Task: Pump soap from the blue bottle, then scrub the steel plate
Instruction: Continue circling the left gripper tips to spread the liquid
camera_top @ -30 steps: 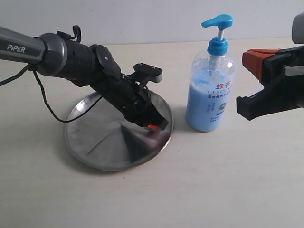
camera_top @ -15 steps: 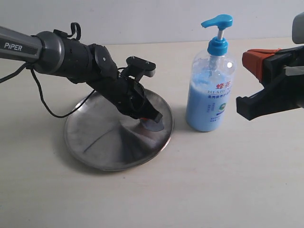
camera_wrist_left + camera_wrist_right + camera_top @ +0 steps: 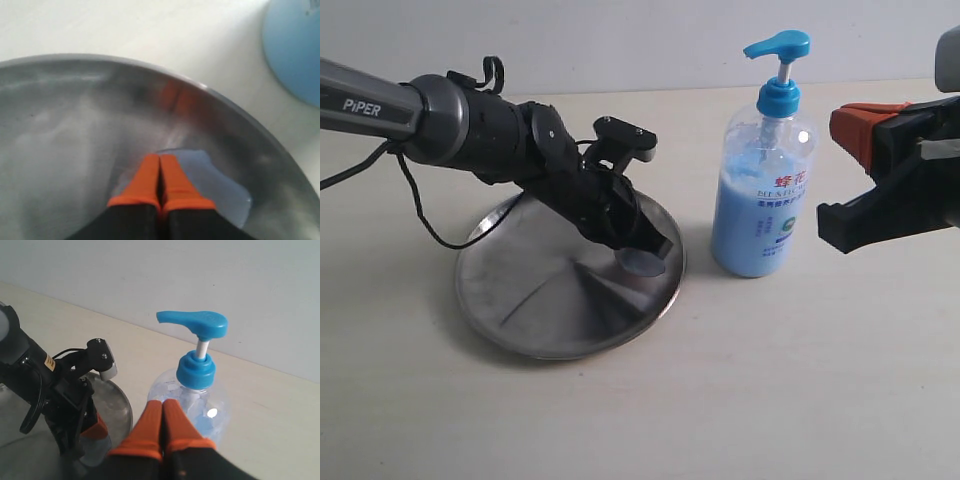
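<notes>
Exterior and wrist views, scrubbing stage. The steel plate (image 3: pixel 520 300) lies on the tabletop (image 3: pixel 800 380) at the left. The blue bottle (image 3: pixel 763 215) stands upright just to its right and clear of the rim, with its pump head (image 3: pixel 778 45) raised.

The left end effector (image 3: pixel 160 175) has its orange tips pressed together and grips a pale blue-grey scrubber. It rests its tips on the right part of the plate, with the scrubber against the steel (image 3: pixel 642 263).

Over the last second we see this end effector shift in small strokes, first toward the left and then back toward the right and far rim. The pale blue scrubber moves along with the tips.

We read this as scrubbing under way, with the pumping step complete because the scrubber is already on the steel. Most of the plate shows no smear, so much of the scrub seems to remain.

The right end effector (image 3: pixel 163 425) is closed and empty. It hangs near the bottle at the right edge of the scene and has not moved across the three exterior views.
</notes>
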### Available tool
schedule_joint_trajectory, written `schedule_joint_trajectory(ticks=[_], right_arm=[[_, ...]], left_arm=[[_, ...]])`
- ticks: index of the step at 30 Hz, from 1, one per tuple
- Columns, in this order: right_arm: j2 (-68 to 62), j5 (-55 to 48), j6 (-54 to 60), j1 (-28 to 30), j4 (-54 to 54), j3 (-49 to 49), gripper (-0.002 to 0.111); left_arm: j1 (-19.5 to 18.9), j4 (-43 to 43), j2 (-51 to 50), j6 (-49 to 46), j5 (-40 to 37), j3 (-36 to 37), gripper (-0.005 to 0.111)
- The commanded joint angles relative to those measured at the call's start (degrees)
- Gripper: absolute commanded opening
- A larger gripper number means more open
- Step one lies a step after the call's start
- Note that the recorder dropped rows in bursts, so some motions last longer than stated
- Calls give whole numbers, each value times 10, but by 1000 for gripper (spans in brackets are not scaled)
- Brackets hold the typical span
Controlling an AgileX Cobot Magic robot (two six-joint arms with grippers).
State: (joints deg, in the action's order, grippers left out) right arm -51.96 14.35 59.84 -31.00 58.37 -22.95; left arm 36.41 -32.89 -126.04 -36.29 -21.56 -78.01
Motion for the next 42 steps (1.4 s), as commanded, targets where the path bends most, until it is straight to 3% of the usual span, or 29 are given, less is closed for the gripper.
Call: schedule_joint_trajectory(ticks=[1,15,24,42], right_arm=[[3,1,0,0,-5,3,0],[3,-1,0,0,-5,3,0],[3,0,-1,0,-5,3,0],[3,0,-1,0,-5,3,0]], left_arm=[[24,4,-15,-10,-33,10,0],[28,15,-6,-7,-98,10,0],[28,126,-3,84,-108,10,0],[14,122,-4,129,-8,10,0]])
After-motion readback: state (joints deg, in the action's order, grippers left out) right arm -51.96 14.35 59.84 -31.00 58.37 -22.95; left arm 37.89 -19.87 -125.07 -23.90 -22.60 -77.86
